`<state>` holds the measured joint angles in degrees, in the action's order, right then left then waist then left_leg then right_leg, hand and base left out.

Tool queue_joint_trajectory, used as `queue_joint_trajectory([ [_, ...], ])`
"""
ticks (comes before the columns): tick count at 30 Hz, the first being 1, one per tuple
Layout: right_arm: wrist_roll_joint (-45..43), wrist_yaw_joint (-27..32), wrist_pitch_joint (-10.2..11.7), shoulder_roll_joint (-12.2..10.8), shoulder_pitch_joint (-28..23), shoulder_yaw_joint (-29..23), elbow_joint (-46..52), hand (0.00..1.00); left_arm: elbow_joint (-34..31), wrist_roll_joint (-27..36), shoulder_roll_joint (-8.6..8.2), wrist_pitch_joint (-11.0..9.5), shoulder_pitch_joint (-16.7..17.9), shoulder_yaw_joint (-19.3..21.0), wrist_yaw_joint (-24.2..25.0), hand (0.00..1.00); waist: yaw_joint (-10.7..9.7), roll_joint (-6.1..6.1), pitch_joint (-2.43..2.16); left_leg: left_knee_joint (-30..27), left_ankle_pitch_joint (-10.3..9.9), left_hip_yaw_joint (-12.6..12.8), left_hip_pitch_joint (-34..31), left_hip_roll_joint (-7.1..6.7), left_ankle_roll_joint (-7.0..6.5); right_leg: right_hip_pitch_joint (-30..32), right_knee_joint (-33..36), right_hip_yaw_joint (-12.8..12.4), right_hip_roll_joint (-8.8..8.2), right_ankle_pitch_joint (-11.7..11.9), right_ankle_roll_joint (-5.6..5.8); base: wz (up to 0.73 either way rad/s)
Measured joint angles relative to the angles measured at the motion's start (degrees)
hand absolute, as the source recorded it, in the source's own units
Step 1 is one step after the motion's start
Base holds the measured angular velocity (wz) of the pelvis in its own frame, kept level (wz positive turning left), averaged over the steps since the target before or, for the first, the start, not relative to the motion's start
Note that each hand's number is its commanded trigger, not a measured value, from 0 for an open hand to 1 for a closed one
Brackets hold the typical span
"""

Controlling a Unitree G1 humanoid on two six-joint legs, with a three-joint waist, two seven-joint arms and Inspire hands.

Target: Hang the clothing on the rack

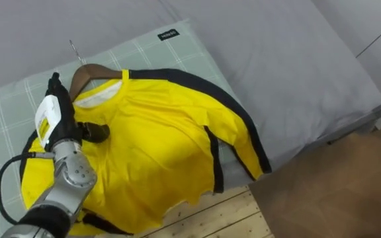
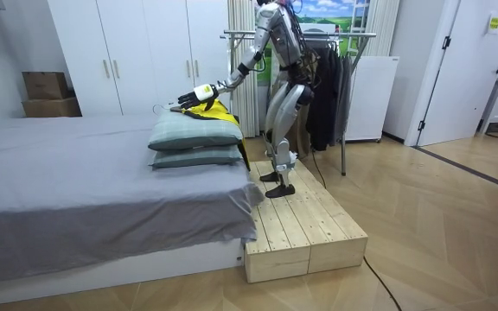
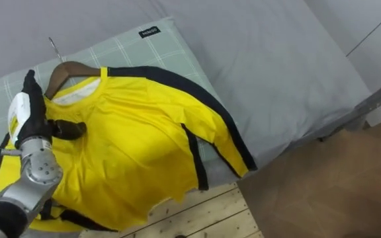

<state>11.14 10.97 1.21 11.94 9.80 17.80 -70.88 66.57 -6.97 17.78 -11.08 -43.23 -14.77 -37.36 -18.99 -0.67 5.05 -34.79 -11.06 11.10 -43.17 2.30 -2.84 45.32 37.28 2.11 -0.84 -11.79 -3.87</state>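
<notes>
Left hand: we see our left hand (image 1: pixel 59 125) on the chest of the yellow shirt (image 1: pixel 157 145), just under the collar. Its fingers (image 1: pixel 55 89) are straight and point up at the hanger (image 1: pixel 88 73). The thumb (image 1: pixel 96 133) sticks out to the side. The hand is not closed on anything.
Shirt: it is yellow with black stripes. It lies spread out on the pillow (image 1: pixel 177 49). One sleeve hangs over the pillow's edge.
Hanger: it is brown wood and sits inside the shirt's neck. Its middle and the thin metal hook poke out of the collar.
Pillow: green with checks, on top of a second pillow (image 2: pixel 199 157), on the grey bed (image 1: pixel 296 73).
Where we stand: on a wooden platform (image 2: pixel 305 233) beside the bed, with one arm reached out over the pillows. A clothes rack (image 2: pixel 318 36) with dark clothes is close behind us.
</notes>
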Motion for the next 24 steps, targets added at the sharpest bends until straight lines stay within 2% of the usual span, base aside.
queue_joint_trajectory([
  [4,-0.2,-0.5,0.1,0.2,0.0,-0.1,-0.2,0.00,-0.1,-5.7,1.98,0.0,-1.8,-1.3,0.5,0.00,-0.1,-0.04,-0.01,-1.0,-0.3,0.0,-2.3,-0.03,-0.43,2.3,1.5,0.0,-0.05,0.0,-0.04,0.00],
  [6,-0.1,-0.9,0.1,0.5,-0.2,-0.1,-0.2,0.00,0.0,-7.7,2.36,0.0,-2.8,-1.4,0.5,0.00,0.0,-0.10,0.00,-1.0,-0.3,0.0,-2.5,-0.05,-0.44,2.5,1.5,0.0,-0.10,0.1,-0.05,0.00],
  [8,0.1,-1.3,0.0,1.0,-0.5,-0.1,0.0,0.00,0.1,-10.3,3.41,0.1,-3.6,-3.5,0.4,0.00,0.0,-0.45,-0.07,-1.0,-0.3,-0.2,-2.5,-0.08,-0.44,2.5,1.5,0.5,-0.39,0.3,-0.25,0.00],
  [11,0.1,-1.6,-0.1,1.9,-1.3,-0.7,1.8,0.00,0.1,-13.0,3.52,1.1,-4.1,-4.4,0.4,0.00,0.1,-1.35,-0.03,-1.0,-0.3,-0.2,-2.5,-0.06,-0.44,2.4,1.5,1.1,-0.78,0.4,-0.35,0.05],
  [16,-0.1,-1.7,-0.6,1.9,-1.6,-1.2,2.1,0.00,0.6,-15.2,3.50,3.5,-4.1,-4.6,1.0,0.00,0.2,-1.82,0.13,-0.9,-0.3,-0.2,-2.2,-0.03,-0.44,2.2,1.5,1.1,-0.74,0.3,-0.40,0.00],
  [20,-0.2,-1.4,-2.2,2.0,-2.3,-1.8,3.7,0.00,1.3,-15.0,3.52,4.9,-4.1,-4.6,2.3,0.00,0.4,-2.21,0.16,-1.0,-0.3,-0.3,-2.6,-0.01,-0.44,2.4,1.5,1.1,-0.67,0.3,-0.42,0.00],
  [24,-0.1,-1.1,-2.6,2.0,-2.5,-2.2,4.6,0.00,2.7,-14.3,3.77,5.9,-4.8,-4.7,4.1,0.00,0.5,-3.02,0.09,-1.7,-0.4,-0.4,-3.5,0.02,-0.59,3.3,2.1,1.1,-0.65,0.3,-0.42,-0.01],
])
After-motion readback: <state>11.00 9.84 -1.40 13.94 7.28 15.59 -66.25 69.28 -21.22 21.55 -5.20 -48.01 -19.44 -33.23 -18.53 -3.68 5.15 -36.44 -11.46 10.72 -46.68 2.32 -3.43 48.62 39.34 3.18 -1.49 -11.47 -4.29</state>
